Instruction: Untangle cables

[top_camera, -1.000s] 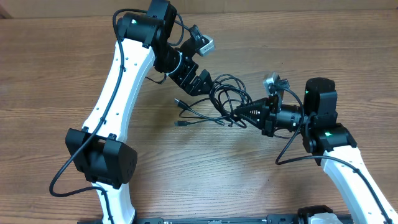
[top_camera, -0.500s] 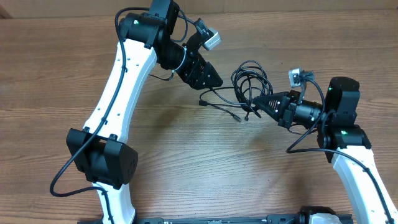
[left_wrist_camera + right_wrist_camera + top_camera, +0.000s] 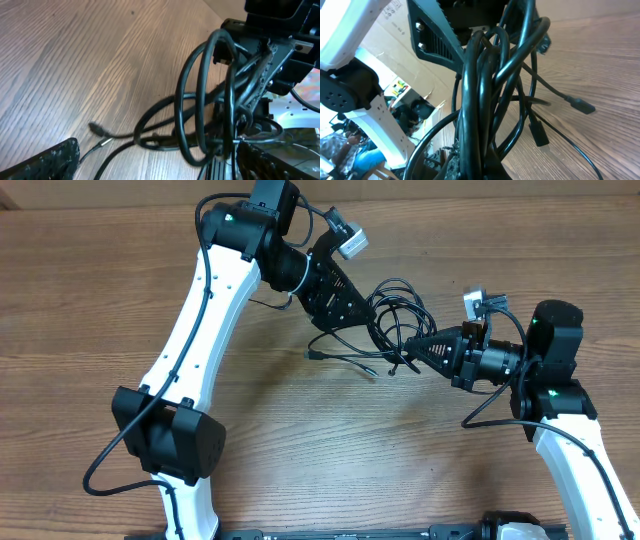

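The cables (image 3: 398,308) are a tangled bunch of thin black cords, held up above the wooden table. My right gripper (image 3: 418,348) is shut on the bunch from the right; in the right wrist view the cables (image 3: 485,85) rise in a tight bundle out of the jaws (image 3: 482,167). My left gripper (image 3: 360,318) is open at the left side of the bunch. In the left wrist view its fingers (image 3: 160,167) stand wide apart with cable loops (image 3: 205,105) between and beyond them. Loose plug ends (image 3: 314,354) hang down toward the table.
The wooden table (image 3: 300,450) spreads below both arms. Further plug tips (image 3: 392,369) dangle beneath the bunch. The left arm's white link (image 3: 200,310) crosses the left half; the right arm's base link (image 3: 575,460) sits at the lower right.
My right gripper pulled the cable bunch to the right and up off the table. My left gripper followed to the right and now sits against the bunch's left side.
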Action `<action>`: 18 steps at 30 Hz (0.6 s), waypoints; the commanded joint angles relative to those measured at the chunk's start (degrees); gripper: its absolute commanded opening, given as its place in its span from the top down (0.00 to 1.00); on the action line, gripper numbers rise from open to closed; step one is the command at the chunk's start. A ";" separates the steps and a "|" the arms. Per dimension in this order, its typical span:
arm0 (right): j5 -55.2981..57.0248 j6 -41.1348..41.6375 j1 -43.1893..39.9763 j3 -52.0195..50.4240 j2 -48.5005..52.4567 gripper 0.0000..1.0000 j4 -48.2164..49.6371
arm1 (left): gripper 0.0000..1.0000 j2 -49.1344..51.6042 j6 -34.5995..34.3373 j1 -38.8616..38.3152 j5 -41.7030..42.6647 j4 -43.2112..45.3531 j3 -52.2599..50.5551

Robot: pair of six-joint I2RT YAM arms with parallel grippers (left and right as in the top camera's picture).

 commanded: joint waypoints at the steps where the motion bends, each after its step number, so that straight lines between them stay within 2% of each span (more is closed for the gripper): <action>1: -3.23 -0.02 0.00 2.05 -1.09 0.96 1.31 | 0.00 0.07 0.04 -1.95 2.27 0.33 0.33; 2: -3.63 0.00 0.00 2.05 -1.09 0.96 1.46 | 0.01 0.07 0.11 -2.29 2.25 0.33 0.33; 4: -3.61 0.00 0.00 2.05 -1.09 0.96 1.46 | 0.14 0.07 0.28 -2.78 2.25 0.55 0.33; 5: -3.61 -0.02 0.00 2.05 -1.09 0.96 1.46 | 0.29 0.07 0.28 -2.89 2.25 0.68 0.33; 7: -3.61 -0.02 0.00 2.05 -1.09 0.96 1.44 | 0.83 0.07 0.31 -2.93 2.23 0.72 0.33; 8: -3.61 0.00 0.00 2.05 -1.09 0.96 1.44 | 0.96 0.07 0.28 -2.84 2.16 0.70 0.33; 18: -3.58 -0.02 -0.02 2.05 -1.09 0.96 1.42 | 0.96 0.07 0.24 -2.49 1.22 0.37 0.33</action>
